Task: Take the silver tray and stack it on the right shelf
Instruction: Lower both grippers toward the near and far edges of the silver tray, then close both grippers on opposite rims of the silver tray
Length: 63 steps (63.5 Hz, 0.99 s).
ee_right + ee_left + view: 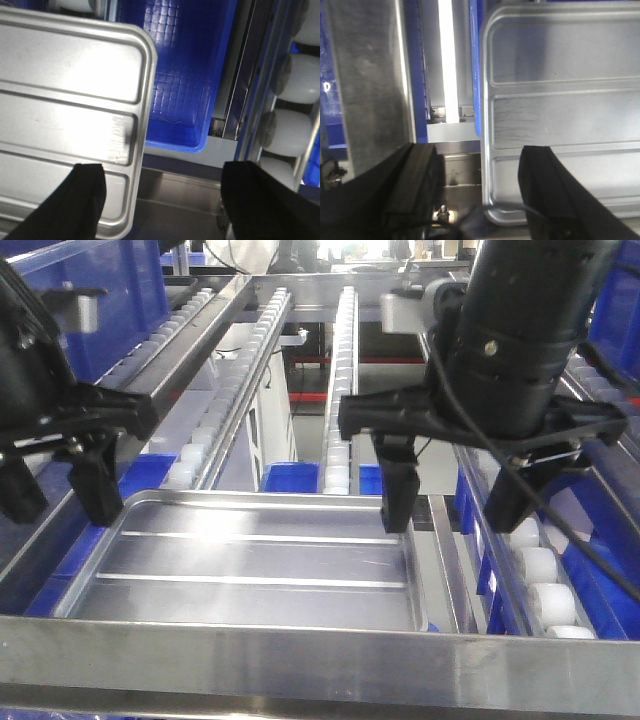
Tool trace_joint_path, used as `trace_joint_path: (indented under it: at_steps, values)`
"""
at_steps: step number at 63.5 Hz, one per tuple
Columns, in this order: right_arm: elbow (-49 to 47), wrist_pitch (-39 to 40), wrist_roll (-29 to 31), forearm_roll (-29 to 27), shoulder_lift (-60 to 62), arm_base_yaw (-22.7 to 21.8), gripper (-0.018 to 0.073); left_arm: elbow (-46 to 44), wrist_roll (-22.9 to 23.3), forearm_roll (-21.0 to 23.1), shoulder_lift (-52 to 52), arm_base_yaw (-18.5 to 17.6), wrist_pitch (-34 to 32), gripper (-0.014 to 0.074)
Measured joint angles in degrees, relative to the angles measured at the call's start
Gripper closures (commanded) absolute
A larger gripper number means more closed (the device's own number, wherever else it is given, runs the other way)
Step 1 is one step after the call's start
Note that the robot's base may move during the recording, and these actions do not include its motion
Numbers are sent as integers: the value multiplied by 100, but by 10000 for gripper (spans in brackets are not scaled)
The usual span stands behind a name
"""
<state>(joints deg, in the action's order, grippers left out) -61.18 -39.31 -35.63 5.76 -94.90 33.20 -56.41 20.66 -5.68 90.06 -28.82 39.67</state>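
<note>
The silver tray point(250, 565) lies flat just behind the shelf's broad steel front bar point(320, 670), its two ribs running left to right. My left gripper point(60, 490) is open and straddles the tray's left rim. In the left wrist view the rim point(485, 150) runs between the two fingers point(555, 190), one over the tray and one outside it. My right gripper point(455, 500) is open and straddles the right rim. In the right wrist view one finger point(82, 200) is over the tray point(65, 100) and the other is outside it. Neither gripper touches the tray.
Lanes of white rollers point(340, 390) slope up behind the tray, and another lane point(540, 570) runs along its right. Blue bins point(185, 75) sit below the rack. A steel rail point(370, 75) runs left of the tray.
</note>
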Motion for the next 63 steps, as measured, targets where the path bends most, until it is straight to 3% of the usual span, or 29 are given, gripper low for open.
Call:
trace_joint_path:
  at_steps: [32, 52, 63]
  values:
    - [-13, 337, -9, 26, -508, 0, -17, -33, 0, 12, 505, 0, -297, 309]
    - [-25, 446, -9, 26, -727, 14, 145, -33, 0, 25, 569, 0, -526, 309]
    - [-25, 446, -9, 26, -727, 14, 167, -33, 0, 36, 569, 0, -551, 309]
